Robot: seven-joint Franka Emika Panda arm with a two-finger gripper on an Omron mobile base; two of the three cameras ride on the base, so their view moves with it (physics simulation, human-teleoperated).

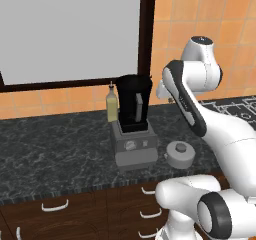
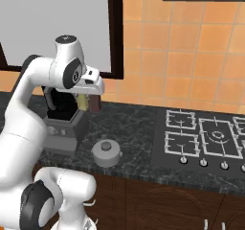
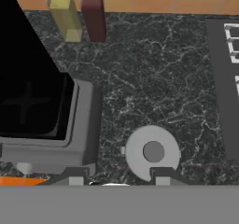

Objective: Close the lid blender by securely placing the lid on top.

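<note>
Although your gripper [image 3: 115, 180] hangs high above the counter [image 3: 154, 78], its fingertips [image 3: 161, 177] show in the hand view only as two small stubs set well apart with nothing between them, so you should read the fingers as spread and empty. Nearest the counter's front edge, the lid [image 3: 152, 151] lies flat with its knob up, on the dark stone just to the right of the blender [image 1: 133, 129] and apart from it; in the hand view it sits directly ahead of the right fingertip, off to the right of the midline between the two, and well below them. That resting place keeps it free on all sides, which judges favourably for a straight descent once you shift right over the knob. Behind and to the left, the blender's black jar stands upright on its grey base with its mouth uncovered, so the task is not yet begun. Farther back, against the tiled wall, a yellowish bottle [image 3: 64, 15] and a dark red bottle [image 3: 94, 17] stand side by side; keep your carry path clear of both.
</note>
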